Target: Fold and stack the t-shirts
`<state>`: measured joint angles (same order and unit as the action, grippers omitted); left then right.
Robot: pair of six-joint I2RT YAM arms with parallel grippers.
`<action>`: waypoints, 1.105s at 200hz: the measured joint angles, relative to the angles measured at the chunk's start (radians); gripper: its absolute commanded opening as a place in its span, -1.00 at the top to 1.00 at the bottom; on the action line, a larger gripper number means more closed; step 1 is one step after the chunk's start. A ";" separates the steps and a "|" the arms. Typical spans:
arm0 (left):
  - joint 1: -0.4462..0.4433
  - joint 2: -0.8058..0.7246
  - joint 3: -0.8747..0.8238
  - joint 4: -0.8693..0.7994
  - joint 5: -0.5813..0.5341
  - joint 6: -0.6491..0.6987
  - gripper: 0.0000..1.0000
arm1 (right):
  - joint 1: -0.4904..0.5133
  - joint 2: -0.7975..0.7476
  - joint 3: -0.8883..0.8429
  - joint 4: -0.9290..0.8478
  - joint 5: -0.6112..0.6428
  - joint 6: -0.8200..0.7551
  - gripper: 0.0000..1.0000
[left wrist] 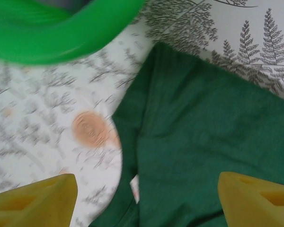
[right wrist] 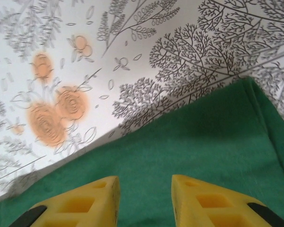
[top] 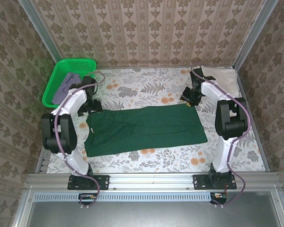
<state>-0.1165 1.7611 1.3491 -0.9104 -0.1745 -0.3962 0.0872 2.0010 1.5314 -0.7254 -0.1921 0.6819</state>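
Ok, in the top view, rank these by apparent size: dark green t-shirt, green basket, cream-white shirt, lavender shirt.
1. dark green t-shirt, spread flat, by far the largest.
2. green basket.
3. cream-white shirt, partly hidden, so its rank against the basket is unsure.
4. lavender shirt, bunched in the basket, smallest showing.

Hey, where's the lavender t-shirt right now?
In the top view, the lavender t-shirt lies bunched inside the green basket at the table's far left corner, just beyond the left end of the spread dark green t-shirt.
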 measured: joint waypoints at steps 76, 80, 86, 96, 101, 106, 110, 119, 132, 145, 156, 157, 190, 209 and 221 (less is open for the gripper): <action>-0.013 0.163 0.104 0.029 0.022 0.015 -0.58 | -0.034 0.129 0.046 -0.031 0.017 0.023 0.45; -0.014 0.172 0.108 0.031 0.023 0.015 -0.58 | -0.040 0.129 0.042 -0.028 0.017 0.029 0.45; -0.015 0.185 0.113 0.034 0.026 0.016 -0.59 | -0.051 0.127 0.035 -0.023 0.016 0.040 0.46; -0.019 0.204 0.117 0.041 0.031 0.016 -0.59 | -0.069 0.121 0.019 -0.008 0.011 0.059 0.47; -0.020 0.212 0.119 0.043 0.037 0.016 -0.59 | -0.079 0.114 0.007 0.002 0.008 0.068 0.47; -0.020 0.220 0.120 0.045 0.042 0.016 -0.59 | -0.089 0.105 -0.007 0.013 0.008 0.078 0.47; -0.021 0.227 0.121 0.047 0.048 0.016 -0.60 | -0.096 0.097 -0.021 0.022 0.008 0.082 0.47; -0.026 0.241 0.129 0.048 0.063 0.016 -0.62 | -0.114 0.076 -0.056 0.042 0.008 0.096 0.47; -0.032 0.264 0.151 0.048 0.084 0.019 -0.62 | -0.142 0.043 -0.109 0.066 0.008 0.113 0.46; -0.045 0.291 0.198 0.045 0.106 0.024 -0.63 | -0.168 0.013 -0.153 0.083 0.009 0.126 0.41; -0.060 0.323 0.251 0.044 0.119 0.025 -0.63 | -0.190 -0.010 -0.190 0.099 0.008 0.138 0.39; -0.061 0.327 0.259 0.044 0.121 0.026 -0.63 | -0.191 -0.011 -0.192 0.099 0.008 0.137 0.39; -0.094 0.426 0.407 0.045 0.149 0.031 -0.61 | -0.230 -0.034 -0.225 0.118 0.002 0.141 0.33; -0.095 0.477 0.468 0.034 0.153 0.037 -0.52 | -0.236 -0.034 -0.225 0.118 -0.003 0.141 0.33; -0.092 0.505 0.498 0.027 0.154 0.046 -0.42 | -0.237 -0.034 -0.225 0.118 -0.004 0.141 0.32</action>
<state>-0.2081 2.2658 1.8469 -0.8829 -0.0204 -0.3500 -0.1493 1.9671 1.3064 -0.6075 -0.1963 0.8227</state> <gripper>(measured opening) 0.755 0.335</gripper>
